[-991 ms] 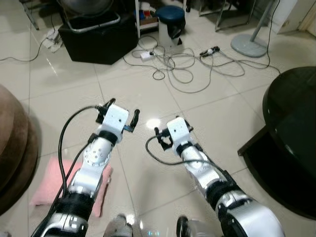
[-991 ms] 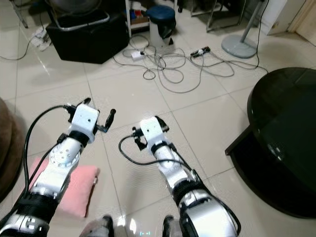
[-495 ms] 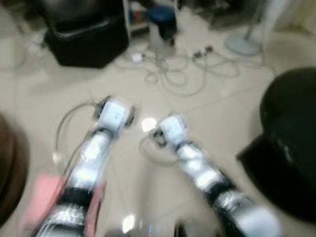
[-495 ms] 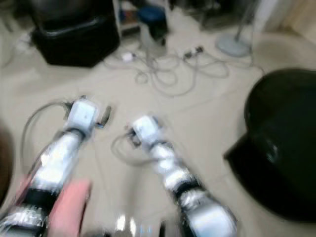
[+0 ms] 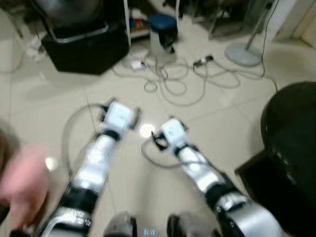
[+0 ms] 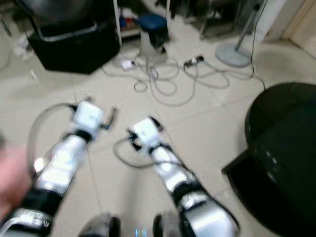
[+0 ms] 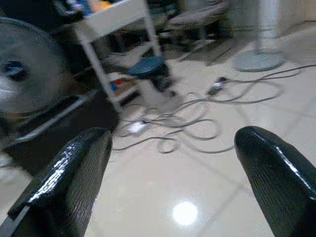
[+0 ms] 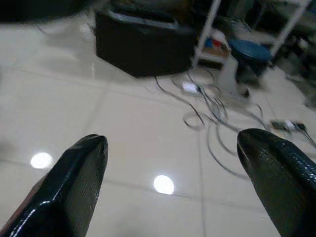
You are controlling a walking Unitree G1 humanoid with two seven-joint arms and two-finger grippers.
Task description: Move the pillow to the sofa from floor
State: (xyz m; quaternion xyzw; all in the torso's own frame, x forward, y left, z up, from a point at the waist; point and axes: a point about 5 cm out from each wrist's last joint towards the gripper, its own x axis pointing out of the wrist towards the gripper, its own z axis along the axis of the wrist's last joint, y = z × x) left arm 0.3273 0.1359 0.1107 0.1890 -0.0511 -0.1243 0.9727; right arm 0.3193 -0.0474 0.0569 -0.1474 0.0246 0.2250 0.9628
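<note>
Holding both claws out over bare floor, left gripper [image 7: 168, 168] spread wide, right gripper [image 8: 173, 168] spread wide too, nothing in either. Pink pillow [image 5: 24, 185] hovers blurry above the tiles by my left arm, not grabbed. I judge the task barely begun: pickup and carry to sofa both remain

We see the pillow [image 5: 24, 185] up in the air left of our left arm [image 5: 94, 163]; cables [image 5: 173, 81] lie ahead, black table [image 5: 291, 148] right.
</note>
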